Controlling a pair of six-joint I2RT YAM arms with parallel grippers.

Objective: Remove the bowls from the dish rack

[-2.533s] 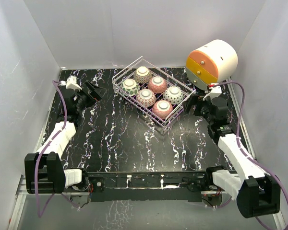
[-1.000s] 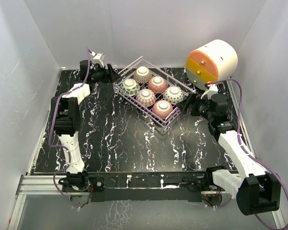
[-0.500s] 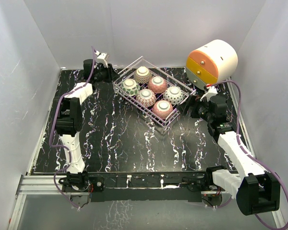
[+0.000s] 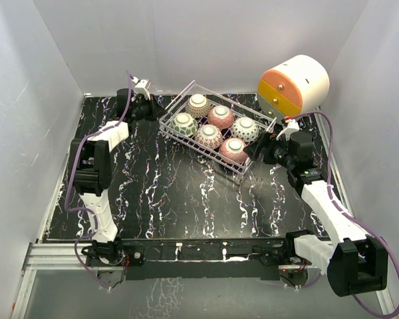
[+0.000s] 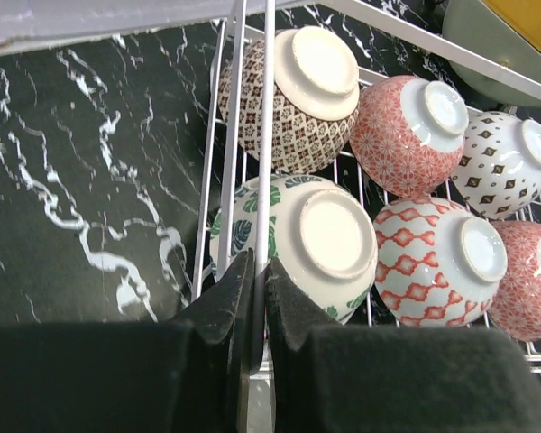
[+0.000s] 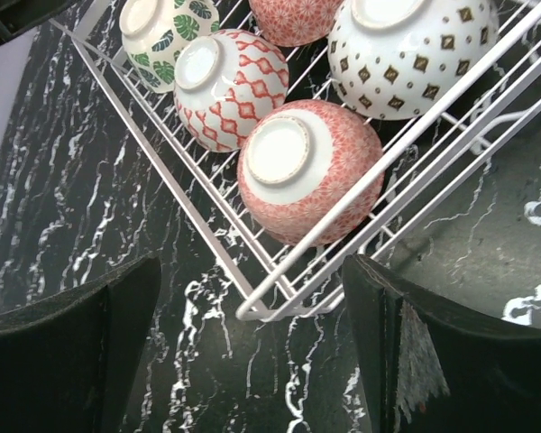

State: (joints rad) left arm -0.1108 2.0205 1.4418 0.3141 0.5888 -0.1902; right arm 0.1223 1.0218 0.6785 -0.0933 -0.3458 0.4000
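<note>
- Bowls, all six, sit upside down inside the dish rack on the tabletop, far centre
- Rack's long axis runs diagonally, far-left to near-right, between both arms
- Left fingers, arm stretched far, pinch its left-end rim wire
- Right fingers spread wide, straddling the near-right corner, nearest the pink bowl

One dish rack holds six bowls. They are two pink-red bowls, one red-on-white lattice bowl, one green-leaf bowl, one grey-brown lattice bowl and one white diamond-dotted bowl. There is one white cylinder with an orange-yellow face, and two arms, the left arm and the right arm.
</note>
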